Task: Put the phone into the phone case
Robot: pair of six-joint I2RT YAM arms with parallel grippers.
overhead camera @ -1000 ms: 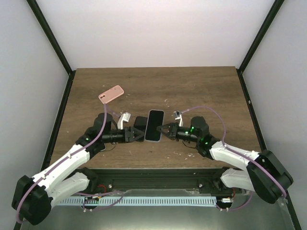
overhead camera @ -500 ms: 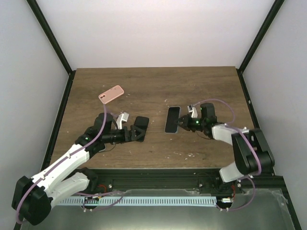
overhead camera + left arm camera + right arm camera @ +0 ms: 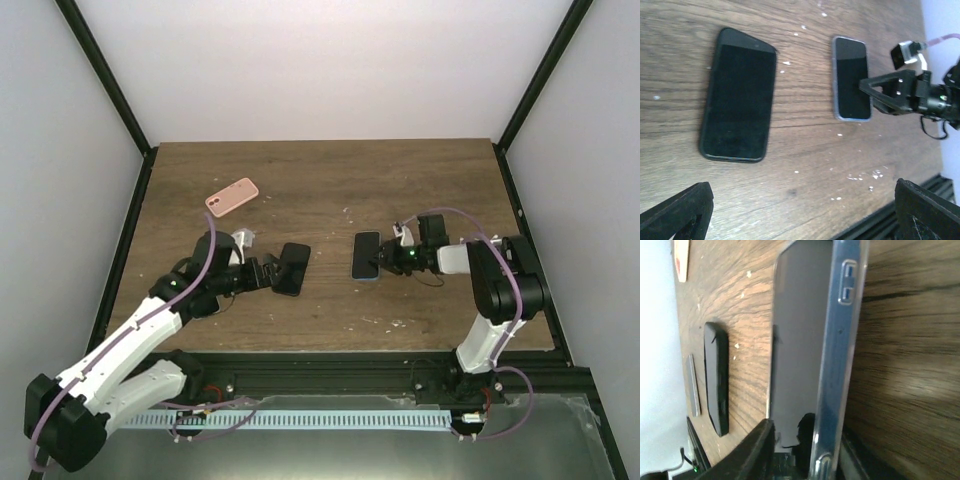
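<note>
The left claw (image 3: 268, 272) now stands spread as wide as it goes. Its fingers (image 3: 675, 212) sit at the two lower corners of its own camera view, with nothing between them. One second ago it was about half closed and reached to the middle of the table (image 3: 330, 170). Just ahead of it a black slab (image 3: 738, 122) lies flat on the wood, free of any grip. Further ahead, well apart from this claw, is the phone (image 3: 852, 77).

The right claw (image 3: 388, 258) has its fingers on both sides of the near end of the phone. One second ago it was shut tightly on the phone at the middle. Since then it has carried the phone to its own side and its jaws have begun to part. Whether they still pinch, I cannot tell. The phone lies flat at its fingertips, and a clear phone case (image 3: 840, 365) wraps its edge. I judge that the phone is already seated and both claws are letting go.

In the right wrist view the fingertips show at the bottom, but the contact is hidden. The far corners of the case are hard to see. I cannot say if the black slab is a phone or a case. Beyond the left claw, a pink item (image 3: 232, 196) looks like a phone case.
</note>
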